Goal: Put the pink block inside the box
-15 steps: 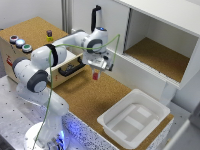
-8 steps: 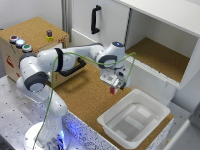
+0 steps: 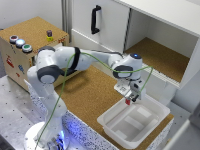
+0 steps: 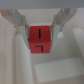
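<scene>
Gripper: the gripper [image 3: 131,98] points downward above the near rim of the box; its two fingers [image 4: 21,21] are clamped on opposite sides of the pink block.
Arm: the white Franka arm [image 3: 75,59] reaches from its base at the exterior view's left across to the exterior view's right.
Surface: a cork-covered tabletop [image 3: 90,92] bears the box.
Cabinet: a white cabinet [image 3: 165,30] with a cork floor stands open behind the gripper; its door carries a black handle [image 3: 95,19].
Wooden box: a cork-topped wooden box [image 3: 27,35] with coloured buttons stands at the exterior view's left.
Box: the white box [image 3: 135,122] lies below the gripper, its ribbed floor visible in the wrist view.
Pink block: the pink block [image 4: 40,39] is held off the surface between the fingertips, above the box, showing dark markings on its face.
</scene>
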